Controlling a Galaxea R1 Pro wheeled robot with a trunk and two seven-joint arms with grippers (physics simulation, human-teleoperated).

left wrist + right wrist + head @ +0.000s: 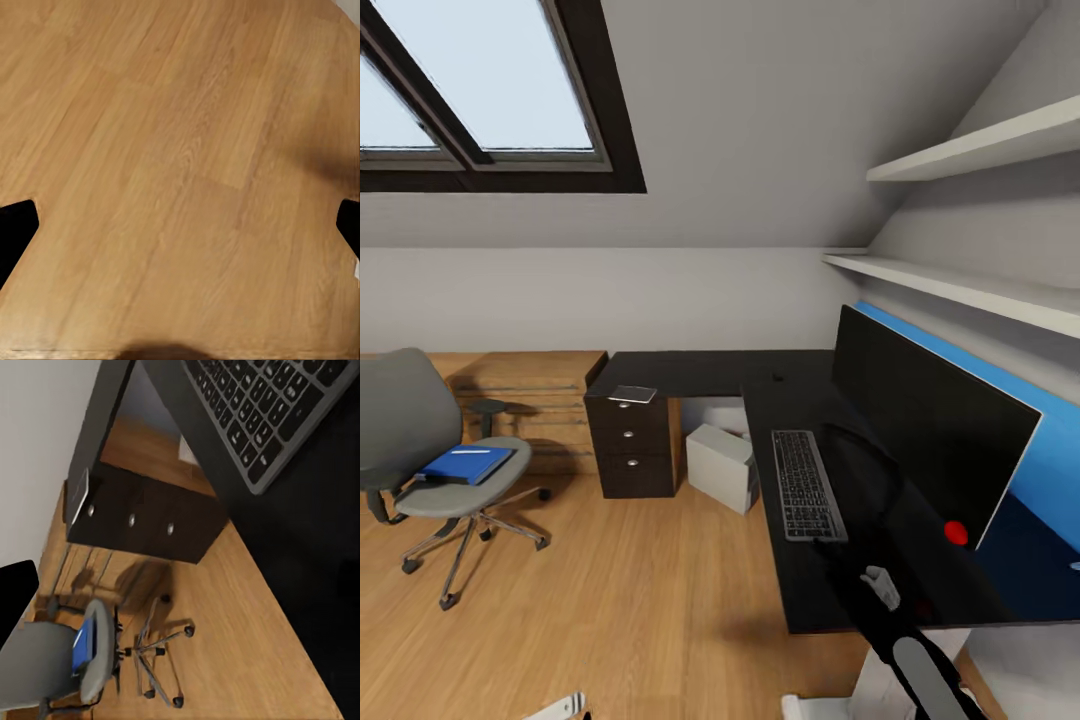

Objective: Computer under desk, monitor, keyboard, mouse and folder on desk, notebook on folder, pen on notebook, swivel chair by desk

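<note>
Nearest, the right arm (pixel 920 650) is reaching over the desk (pixel 810 580); gripper opening cannot be determined. Beyond, the keyboard (pixel 807 484) is lying beside the monitor (pixel 930 425). Farther, the folder (pixel 465 464) is resting on the swivel chair (pixel 430 450).

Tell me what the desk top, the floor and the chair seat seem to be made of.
Desk: a glossy black top, perhaps laminate; it mirrors the monitor.
Floor: light wood planks, with visible grain and seams.
Chair: seat and back look like grey matte fabric; the base spokes look like shiny metal.
</note>
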